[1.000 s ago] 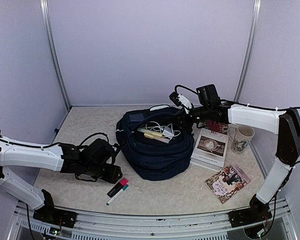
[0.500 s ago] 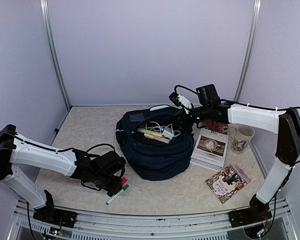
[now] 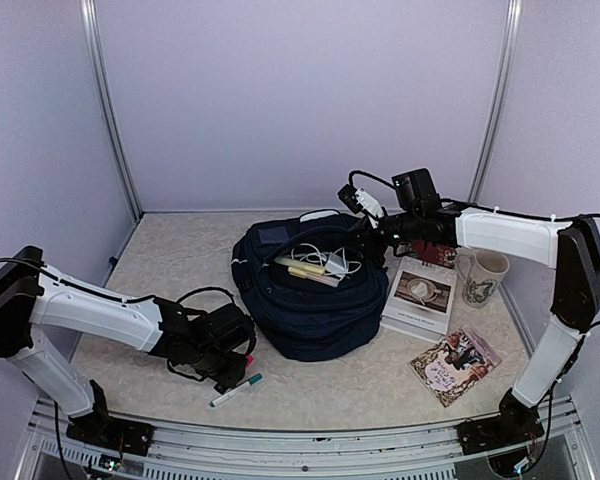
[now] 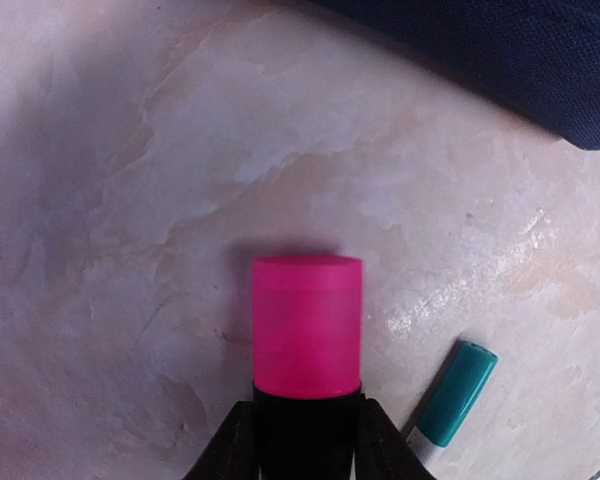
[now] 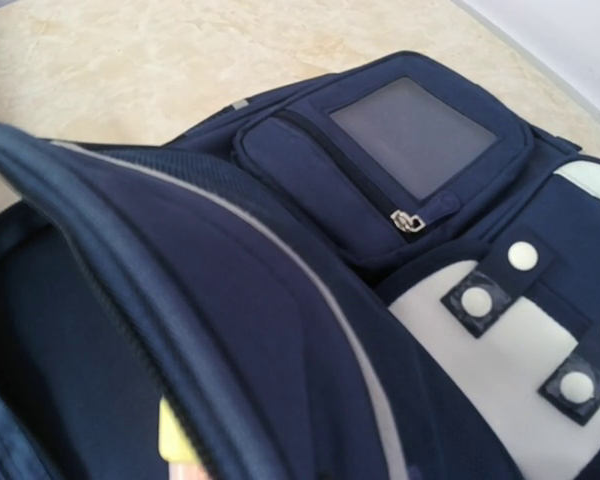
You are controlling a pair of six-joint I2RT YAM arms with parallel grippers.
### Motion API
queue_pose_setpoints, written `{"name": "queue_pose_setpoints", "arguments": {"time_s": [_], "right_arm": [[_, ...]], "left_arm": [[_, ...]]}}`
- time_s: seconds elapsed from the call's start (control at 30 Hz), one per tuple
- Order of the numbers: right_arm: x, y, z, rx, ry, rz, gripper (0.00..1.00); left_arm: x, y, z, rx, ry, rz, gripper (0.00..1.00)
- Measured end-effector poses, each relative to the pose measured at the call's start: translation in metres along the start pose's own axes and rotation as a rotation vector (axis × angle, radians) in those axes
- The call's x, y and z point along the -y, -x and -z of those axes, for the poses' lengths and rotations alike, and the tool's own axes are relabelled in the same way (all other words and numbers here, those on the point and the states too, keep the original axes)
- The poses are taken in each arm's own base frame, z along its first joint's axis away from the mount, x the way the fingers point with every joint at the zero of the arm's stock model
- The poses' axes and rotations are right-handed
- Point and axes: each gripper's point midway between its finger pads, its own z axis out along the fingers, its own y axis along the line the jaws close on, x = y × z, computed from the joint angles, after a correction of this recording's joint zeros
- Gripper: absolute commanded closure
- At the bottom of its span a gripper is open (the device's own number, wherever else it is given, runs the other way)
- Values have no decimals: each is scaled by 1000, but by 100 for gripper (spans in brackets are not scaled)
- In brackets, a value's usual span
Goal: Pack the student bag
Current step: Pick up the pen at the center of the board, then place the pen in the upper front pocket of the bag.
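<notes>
1. The left arm lies low and stretched along the front of the table (image 3: 160,270), with its wrist bent toward the middle. The left gripper (image 3: 232,362) is close above the surface.
2. The jaws of the left gripper (image 4: 305,440) are closed narrow on the black body of a pink highlighter (image 4: 307,325). Its pink cap points forward, out of the fingers. A teal pen (image 4: 458,393) lies just beside it, on the right, apart from it.
3. The right arm reaches from the right side across to the upper right edge of the student bag (image 3: 310,300). The right gripper (image 3: 372,232) is at the rim of the opening. Whether its jaws are open or closed, I cannot tell.
4. The student bag stands open in the middle of the table, near the left gripper on its right side. In the left wrist view, its navy fabric (image 4: 500,50) is in the top corner.
5. One second ago the left gripper was higher and the highlighter lay free on the table. Now the gripper is over it and holds it. The right arm has not moved.
</notes>
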Motion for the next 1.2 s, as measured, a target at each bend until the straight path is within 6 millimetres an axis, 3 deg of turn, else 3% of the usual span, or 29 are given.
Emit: {"name": "queue_pose_setpoints", "arguments": {"time_s": [0.23, 0.37, 0.5, 0.67, 0.83, 0.9, 1.07, 1.13, 1.2], "right_arm": [[0, 0, 0, 0, 0, 0, 100], [-1, 0, 0, 1, 4, -1, 100], [-1, 0, 0, 1, 6, -1, 100], [-1, 0, 0, 1, 8, -2, 100], [-3, 0, 0, 3, 15, -4, 100], [-3, 0, 0, 2, 19, -7, 100], [-5, 0, 0, 1, 26, -17, 100], [-5, 0, 0, 2, 28, -21, 100], [-5, 0, 0, 1, 28, -25, 100]], "left_arm": [[-3, 5, 3, 5, 23, -9, 79], [-5, 22, 22, 66, 37, -23, 79], [8, 49, 55, 191, -4, -59, 74], [54, 87, 104, 370, -76, -222, 73], [58, 167, 124, 538, 20, -306, 73], [57, 204, 120, 593, 73, -340, 75], [48, 258, 84, 607, 194, -426, 75], [44, 268, 64, 588, 237, -467, 59], [44, 273, 46, 561, 281, -520, 35]]}}
